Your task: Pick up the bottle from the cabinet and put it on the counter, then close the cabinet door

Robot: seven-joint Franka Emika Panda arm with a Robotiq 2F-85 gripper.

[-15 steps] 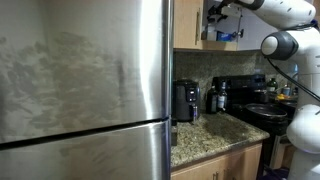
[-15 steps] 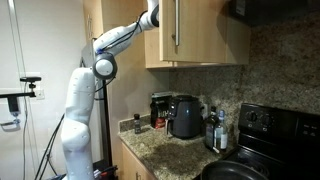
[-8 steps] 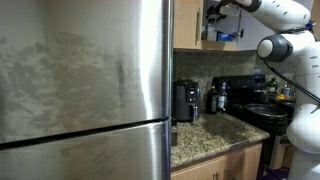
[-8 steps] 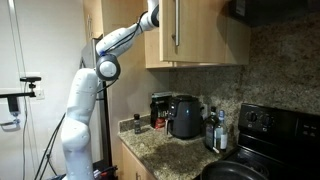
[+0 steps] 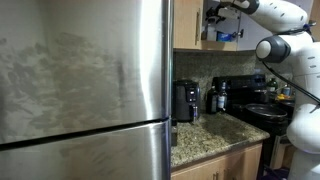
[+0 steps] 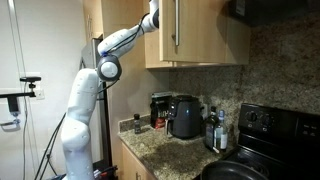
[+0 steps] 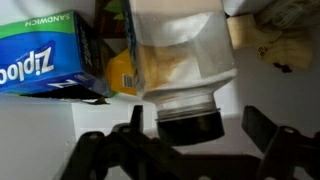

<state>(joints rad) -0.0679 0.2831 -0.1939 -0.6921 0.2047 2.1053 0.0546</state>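
Note:
The wrist view is upside down. The bottle [image 7: 180, 70] is whitish and translucent with a dark cap [image 7: 190, 125] and stands on the white shelf of the cabinet [image 5: 188, 25]. My gripper [image 7: 195, 130] is open, with one finger on each side of the cap and a gap on the right. In an exterior view my gripper [image 5: 213, 12] is inside the open wall cabinet. In an exterior view the arm [image 6: 125, 38] reaches up and the hand is hidden behind the cabinet door [image 6: 205, 30] with a metal handle. The counter [image 5: 205, 138] lies below.
A blue Ziploc box [image 7: 45, 55] and a yellow item [image 7: 125, 72] stand beside the bottle. A black air fryer [image 5: 185, 100], bottles [image 6: 212, 130] and a black stove [image 5: 262, 108] sit below. The steel fridge [image 5: 85, 90] fills the left.
The arm has edged slightly further toward the cabinet; nothing has been grasped or moved.

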